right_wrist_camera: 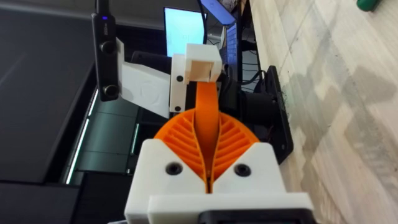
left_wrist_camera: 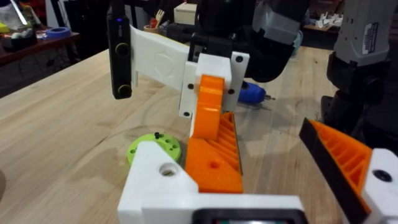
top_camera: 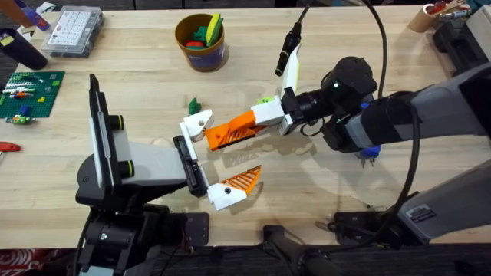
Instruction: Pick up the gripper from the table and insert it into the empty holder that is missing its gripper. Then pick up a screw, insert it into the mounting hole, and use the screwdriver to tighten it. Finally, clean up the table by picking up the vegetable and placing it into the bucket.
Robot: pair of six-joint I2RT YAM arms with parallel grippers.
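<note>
**While the spare finger hangs at the mount, insertion is the step in hand**

With its white fingers and orange pads pinched on the narrow end of the gripper (top_camera: 230, 133), the right gripper (top_camera: 265, 119) holds that orange wedge well above the table (top_camera: 368, 84), broad end toward the left arm. The left wrist view shows the wedge (left_wrist_camera: 214, 158) just beside the holder (left_wrist_camera: 158, 183), so close that I cannot tell whether they touch. It does not look seated. The mounting hole (left_wrist_camera: 166, 168) in the white face shows open and dark.

The left gripper (top_camera: 222, 153) has its jaws spread wide on the black bar and grasps nothing. One side carries the bare holder (top_camera: 198, 123), the other its own orange finger on a white base (top_camera: 230, 190).

I judge this to be the first step, near its end: the part is picked up and presented, but not yet home. The next move calls for squaring the wedge's broad end to the mount and sliding it in until the small hole in the wedge meets the mounting hole, with the left arm held steady. A slight tilt could jam it.

The screw work and the clean-up remain. A lime-green disc (left_wrist_camera: 153, 147) lies beside the holder, a blue-handled tool (left_wrist_camera: 252, 93), probably the screwdriver, lies behind the right gripper, a small green vegetable (top_camera: 194, 103) sits near the holder, and the bucket (top_camera: 201, 47) stands well apart at the far side.
</note>
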